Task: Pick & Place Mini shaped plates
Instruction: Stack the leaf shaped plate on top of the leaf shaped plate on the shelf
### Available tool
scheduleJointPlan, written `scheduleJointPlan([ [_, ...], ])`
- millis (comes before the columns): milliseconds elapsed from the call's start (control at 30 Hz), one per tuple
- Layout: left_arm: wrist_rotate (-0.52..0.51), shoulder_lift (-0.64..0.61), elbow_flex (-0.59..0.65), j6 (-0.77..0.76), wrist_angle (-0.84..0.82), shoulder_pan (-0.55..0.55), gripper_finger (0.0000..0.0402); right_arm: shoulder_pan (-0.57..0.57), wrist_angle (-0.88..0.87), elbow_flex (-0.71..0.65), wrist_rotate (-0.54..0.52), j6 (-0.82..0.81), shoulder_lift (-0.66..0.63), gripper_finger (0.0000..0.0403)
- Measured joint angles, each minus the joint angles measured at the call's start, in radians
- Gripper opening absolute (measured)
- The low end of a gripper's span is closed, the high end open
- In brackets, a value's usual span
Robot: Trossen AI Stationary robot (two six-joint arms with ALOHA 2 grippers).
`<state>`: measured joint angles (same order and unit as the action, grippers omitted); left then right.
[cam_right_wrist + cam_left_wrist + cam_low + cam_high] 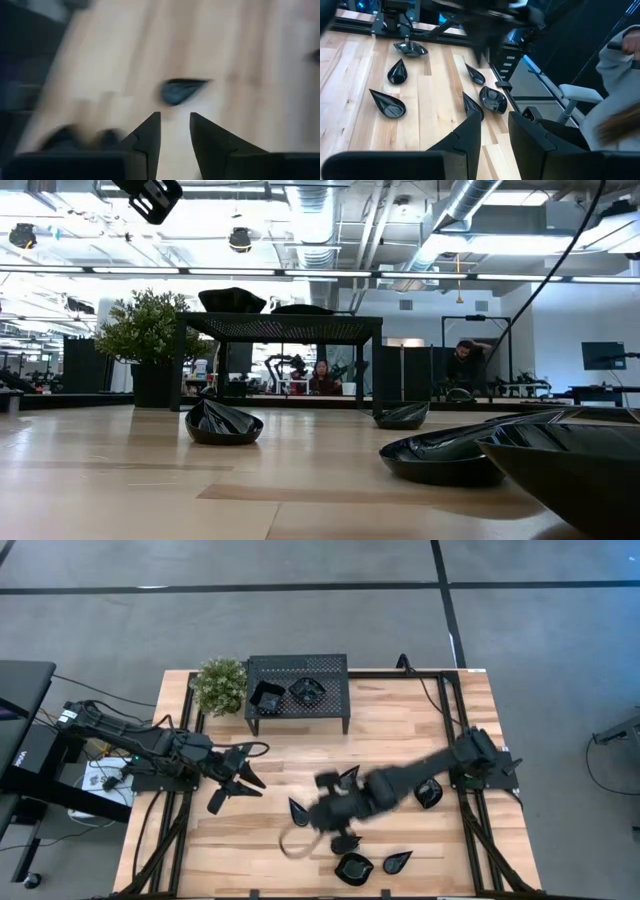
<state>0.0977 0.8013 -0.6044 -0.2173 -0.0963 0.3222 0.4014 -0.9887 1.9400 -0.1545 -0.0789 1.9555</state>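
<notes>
Several glossy black mini plates lie on the wooden table: teardrop ones (345, 778) (298, 810) (397, 862), rounder ones (352, 867) (428, 795). Two more (265, 697) (305, 690) sit on top of the black perforated stand (330, 700). My right gripper (340, 825) reaches over the table's middle, blurred, open and holding nothing; its wrist view shows a teardrop plate (180, 90) ahead of the fingers. My left gripper (238, 780) hovers left of the plates, open and empty, with plates (492, 99) (387, 103) beyond it.
A potted plant (220, 685) stands at the stand's left end. A tan loop (295, 845) hangs from the right gripper. In the low view, plates (223, 423) (445, 455) sit close to the camera. A person's grey sleeve (620, 65) shows beyond the table edge.
</notes>
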Motion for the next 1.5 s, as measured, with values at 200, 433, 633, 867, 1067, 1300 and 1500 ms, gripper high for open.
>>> scheduleJointPlan([
  [200,0.0,0.0,0.0,0.0,0.0,0.0,0.01,0.174,0.006,-0.016,0.004,-0.355,0.066,0.0098],
  [433,0.0,0.0,0.0,0.0,0.0,0.0,0.01,0.308,0.007,-0.015,0.052,-0.514,0.217,0.0102],
  [633,0.0,0.0,0.0,0.0,0.0,0.0,0.01,0.309,0.01,-0.016,0.107,-0.642,0.263,0.013],
  [867,0.0,0.0,0.0,0.001,0.0,0.0,0.01,0.308,0.082,-0.015,0.141,-0.735,0.311,0.0165],
  [1067,0.0,0.0,0.0,0.002,0.001,0.0,0.01,0.329,0.091,-0.016,0.161,-0.734,0.358,0.017],
  [1300,0.0,0.0,0.0,0.003,0.001,0.0,0.01,0.322,0.023,-0.015,0.085,-0.735,0.355,0.0155],
  [1500,0.0,0.0,0.0,0.003,0.001,0.0,0.01,0.326,0.023,-0.015,0.058,-0.733,0.356,0.0135],
])
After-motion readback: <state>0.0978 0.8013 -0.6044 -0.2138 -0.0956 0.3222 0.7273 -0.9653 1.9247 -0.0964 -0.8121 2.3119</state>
